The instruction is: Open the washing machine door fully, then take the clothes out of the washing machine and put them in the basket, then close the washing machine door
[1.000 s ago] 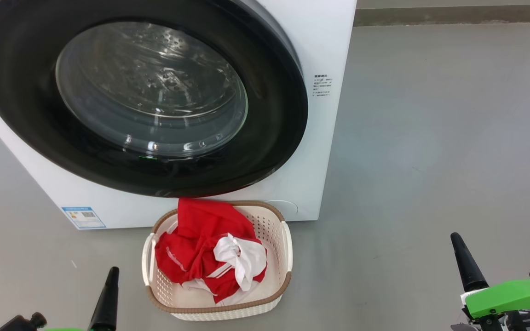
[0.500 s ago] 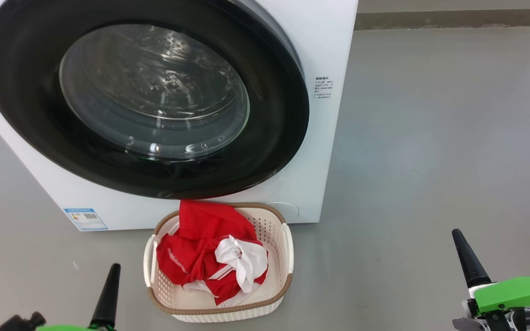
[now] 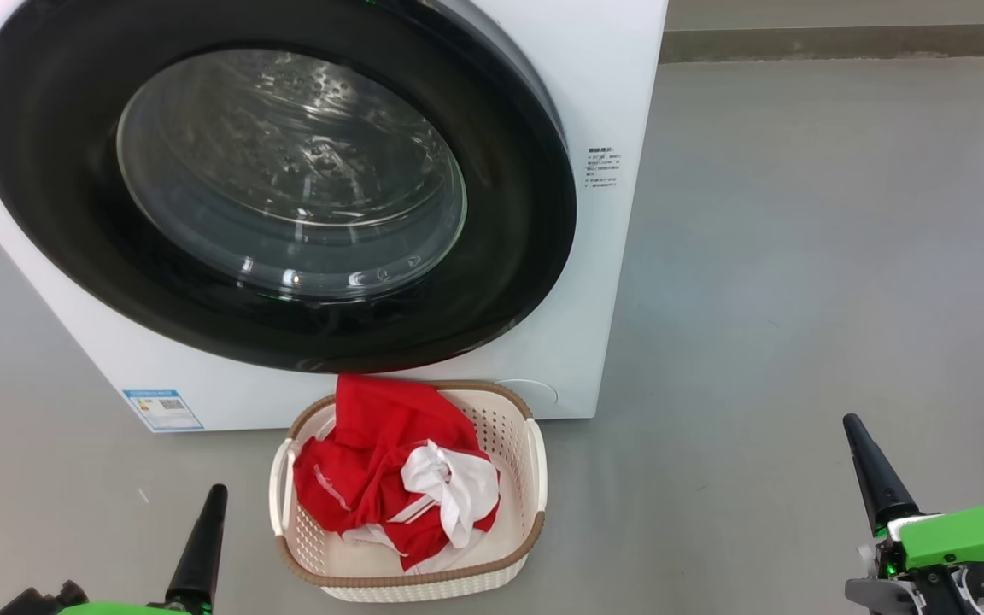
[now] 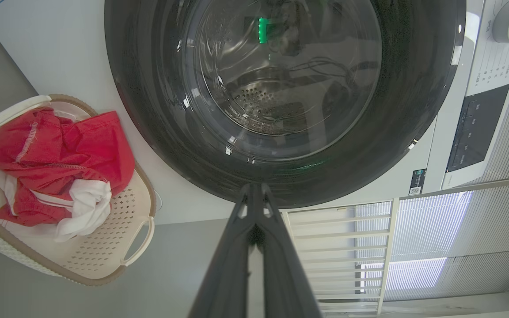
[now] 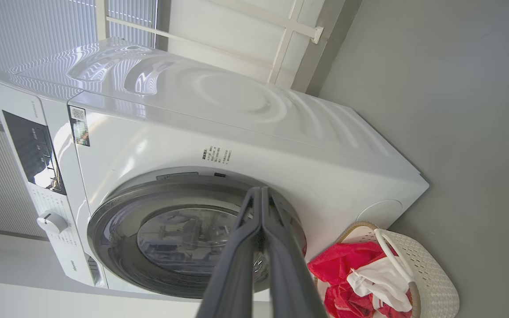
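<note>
1. Left gripper [image 3: 217, 497]: low at the lower left of the head view. Its two dark fingers are pressed together into one point aimed at the machine front, with nothing between them.
2. Right gripper [image 3: 853, 424]: low at the lower right, on a green housing. Its fingers are likewise clamped together and empty, their tip leaning slightly left.
3. Open room: bare grey floor [image 3: 799, 256] spreads right of the washing machine [image 3: 612, 85] and around both grippers. The machine's white front edge bounds it on the left, and a wall base runs along the far side.
4. Washing machine door [image 3: 505, 256]: seated closed on the machine front. The perforated steel drum shows through the glass bowl. Both finger points are well apart from it.
5. Basket [image 3: 509, 436]: on the floor just before the machine, under the door's lower edge. It lies between the grippers, near the left one and well apart from the right.
6. Clothes [image 3: 364, 461]: heaped inside the basket. They are red with a white piece on top, and one red fold rises over the back rim. No finger touches them.
</note>
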### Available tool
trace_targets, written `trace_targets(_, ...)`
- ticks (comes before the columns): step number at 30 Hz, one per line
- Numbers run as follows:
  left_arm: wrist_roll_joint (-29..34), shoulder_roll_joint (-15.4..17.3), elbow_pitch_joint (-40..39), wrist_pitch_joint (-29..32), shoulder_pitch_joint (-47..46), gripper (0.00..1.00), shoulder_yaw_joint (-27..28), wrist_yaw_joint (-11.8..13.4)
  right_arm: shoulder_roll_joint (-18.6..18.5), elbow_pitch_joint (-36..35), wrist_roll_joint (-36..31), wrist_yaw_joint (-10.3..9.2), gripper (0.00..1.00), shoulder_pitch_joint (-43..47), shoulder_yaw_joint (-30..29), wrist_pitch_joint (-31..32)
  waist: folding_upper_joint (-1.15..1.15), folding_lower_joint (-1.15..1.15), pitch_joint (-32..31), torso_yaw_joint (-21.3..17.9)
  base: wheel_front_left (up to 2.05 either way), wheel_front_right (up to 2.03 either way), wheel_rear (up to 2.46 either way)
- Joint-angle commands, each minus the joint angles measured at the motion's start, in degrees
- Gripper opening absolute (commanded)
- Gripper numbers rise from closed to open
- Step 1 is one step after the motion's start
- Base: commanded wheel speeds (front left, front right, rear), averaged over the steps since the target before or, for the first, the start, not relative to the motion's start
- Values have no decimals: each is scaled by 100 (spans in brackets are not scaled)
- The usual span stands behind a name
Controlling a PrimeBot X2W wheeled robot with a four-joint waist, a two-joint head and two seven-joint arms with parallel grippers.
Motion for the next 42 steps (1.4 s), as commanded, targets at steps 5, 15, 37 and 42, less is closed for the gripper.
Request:
trace_targets(5, -454, 53, -129, 131, -305, 0, 211, -31, -24, -211, 385, -3, 0, -305, 32, 139, 0, 0, -20, 10, 0, 0, 0)
trace_targets(15, -1097, 53, -131, 294, -357, 0, 234, -34, 13, -266, 902, -4, 0, -347, -33, 309, 0, 0, -55, 26, 0, 0, 0)
trace_targets(37, -1098, 53, -131, 294, -357, 0, 233, -34, 20, -266, 893, -4, 0, -348, -43, 317, 0, 0, -55, 26, 0, 0, 0)
trace_targets(42, -1098, 53, -131, 293, -357, 0, 233, -34, 21, -266, 892, -4, 0, -348, -45, 318, 0, 0, -55, 26, 0, 0, 0)
